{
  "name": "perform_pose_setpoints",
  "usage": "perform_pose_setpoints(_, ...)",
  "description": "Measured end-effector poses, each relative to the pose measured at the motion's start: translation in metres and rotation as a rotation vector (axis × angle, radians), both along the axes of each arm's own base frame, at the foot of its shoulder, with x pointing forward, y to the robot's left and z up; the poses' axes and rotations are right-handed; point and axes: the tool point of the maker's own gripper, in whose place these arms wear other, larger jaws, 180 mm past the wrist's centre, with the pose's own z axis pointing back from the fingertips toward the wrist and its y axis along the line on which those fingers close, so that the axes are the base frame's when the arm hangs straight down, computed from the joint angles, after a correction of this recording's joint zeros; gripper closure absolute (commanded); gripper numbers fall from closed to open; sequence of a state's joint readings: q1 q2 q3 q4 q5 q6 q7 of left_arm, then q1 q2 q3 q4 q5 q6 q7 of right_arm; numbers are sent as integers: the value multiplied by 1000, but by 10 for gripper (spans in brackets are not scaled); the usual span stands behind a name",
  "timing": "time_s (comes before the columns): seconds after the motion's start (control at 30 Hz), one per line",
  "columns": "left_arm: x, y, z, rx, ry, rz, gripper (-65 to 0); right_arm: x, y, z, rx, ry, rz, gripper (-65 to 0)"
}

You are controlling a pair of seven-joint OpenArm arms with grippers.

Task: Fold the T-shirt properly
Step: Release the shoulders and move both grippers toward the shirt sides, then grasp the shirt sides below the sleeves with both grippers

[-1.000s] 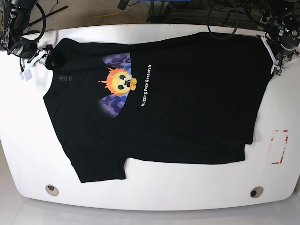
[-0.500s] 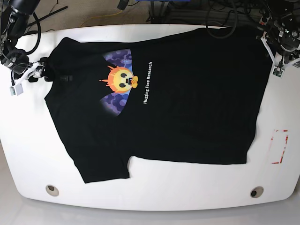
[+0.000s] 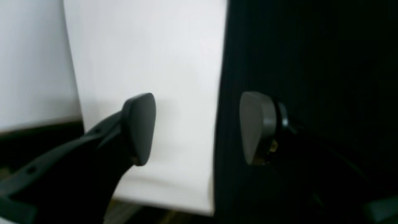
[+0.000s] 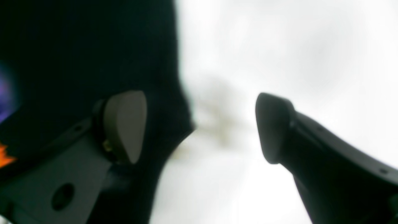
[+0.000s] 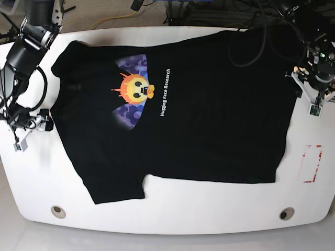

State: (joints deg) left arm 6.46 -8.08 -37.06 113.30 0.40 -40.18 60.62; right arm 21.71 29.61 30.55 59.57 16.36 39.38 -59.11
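**Shirt laid flat, no fold started**

The tabletop [image 5: 172, 219] carries the T-shirt [image 5: 209, 115] spread print-up, one sleeve trailing toward the near edge. From here it looks like the step between smoothing and folding. Both tools are released and empty — the left tool [image 3: 196, 127] straddles the hem, the right tool [image 4: 199, 127] the collar-side edge. Next they need a firm pinch on the cloth.

This looks like a robotics lab: a white rounded table [image 5: 172, 217] with two robot arms, one [image 5: 23, 52] at each end, tangled black cables [image 5: 246, 21] and a yellow cord [image 5: 112, 20] trailing on the floor behind, and a red tape marker [image 5: 312, 163] stuck on the tabletop
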Motion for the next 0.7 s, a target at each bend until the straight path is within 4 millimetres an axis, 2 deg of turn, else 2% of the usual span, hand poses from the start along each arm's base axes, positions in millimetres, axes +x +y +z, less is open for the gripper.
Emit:
perform_pose_setpoints(0.13,17,-3,12,14,-37,-15,-390,26,10,-12,40,-29,9,-526)
perform_pose_setpoints(0.23,27,-7,19,6,-65,-28,-390,33,13,-23,69,-31,-9,-526)
perform_pose_setpoints(0.43,36,-6,28,9,-95,-25,-390,35,16,-44,135,-34,-54,-526)
perform_pose_setpoints(0.63,42,-5,30,1,-106,-22,-394,39,30,-49,162,-36,-46,-526)
perform_pose_setpoints(0.7,43,-4,26,-5,-96,-21,-394,44,41,-51,184,-55,-39,-525)
